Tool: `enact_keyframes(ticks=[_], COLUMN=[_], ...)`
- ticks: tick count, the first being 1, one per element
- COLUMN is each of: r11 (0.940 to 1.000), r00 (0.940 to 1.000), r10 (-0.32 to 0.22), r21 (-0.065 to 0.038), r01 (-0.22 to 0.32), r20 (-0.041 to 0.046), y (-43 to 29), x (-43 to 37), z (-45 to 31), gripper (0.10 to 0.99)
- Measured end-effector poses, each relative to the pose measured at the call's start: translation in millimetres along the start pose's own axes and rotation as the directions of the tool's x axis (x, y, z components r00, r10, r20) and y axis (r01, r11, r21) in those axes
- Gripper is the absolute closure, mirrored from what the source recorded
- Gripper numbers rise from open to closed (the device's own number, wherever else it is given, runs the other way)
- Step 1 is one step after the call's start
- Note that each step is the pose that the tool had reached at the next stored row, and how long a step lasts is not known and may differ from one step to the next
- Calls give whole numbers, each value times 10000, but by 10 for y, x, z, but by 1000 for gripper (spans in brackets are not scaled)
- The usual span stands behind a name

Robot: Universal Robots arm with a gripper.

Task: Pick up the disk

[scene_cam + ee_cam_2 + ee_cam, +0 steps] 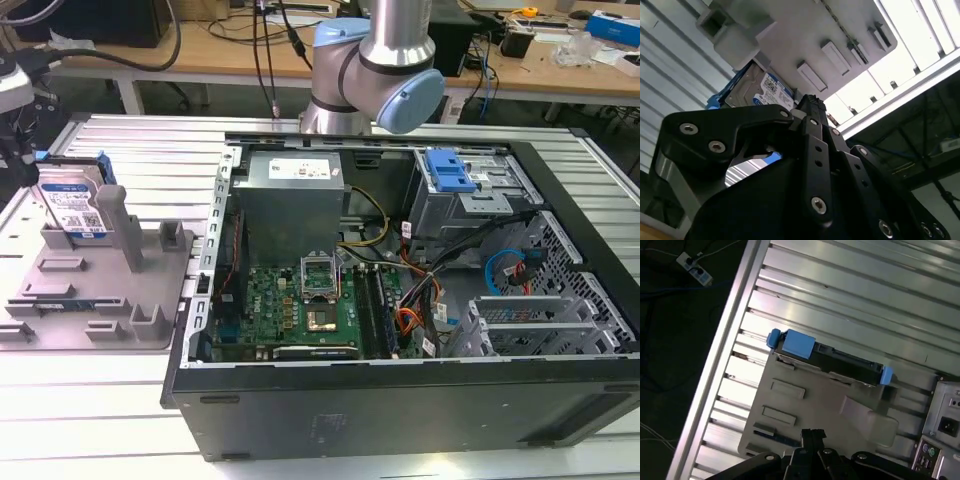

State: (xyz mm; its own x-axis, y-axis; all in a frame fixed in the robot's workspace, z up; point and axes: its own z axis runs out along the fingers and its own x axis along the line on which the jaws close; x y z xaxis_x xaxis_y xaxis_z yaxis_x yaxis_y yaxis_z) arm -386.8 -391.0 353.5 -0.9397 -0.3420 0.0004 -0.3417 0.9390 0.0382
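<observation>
Closed black hand [813, 432] — near the disk [840, 361], upright in grey fixture [812, 407].

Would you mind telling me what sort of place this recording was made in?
Probably a robotics or electronics lab: a robot arm stands behind an opened computer case on a slatted aluminium table, with cable-strewn wooden workbenches beyond.

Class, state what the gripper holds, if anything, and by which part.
Nothing. The black gripper is apart from the silver-metal rectangular disk, which stands on edge in the grey plastic fixture.
</observation>
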Motion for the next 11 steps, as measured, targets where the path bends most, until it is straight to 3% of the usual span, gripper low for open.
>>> enact_keyframes(ticks=[4, 6, 8, 11], r11=[9967, 9848, 9747, 9606], r00=[9967, 9848, 9746, 9606], r10=[-817, -1735, -2236, -2779], r21=[-1, -5, -9, -14], r01=[817, 1735, 2236, 2779], r20=[-32, -67, -86, -107], y=[0, 0, 0, 0], x=[0, 0, 0, 0], z=[2, 3, 4, 4], gripper=[980, 980, 973, 788])
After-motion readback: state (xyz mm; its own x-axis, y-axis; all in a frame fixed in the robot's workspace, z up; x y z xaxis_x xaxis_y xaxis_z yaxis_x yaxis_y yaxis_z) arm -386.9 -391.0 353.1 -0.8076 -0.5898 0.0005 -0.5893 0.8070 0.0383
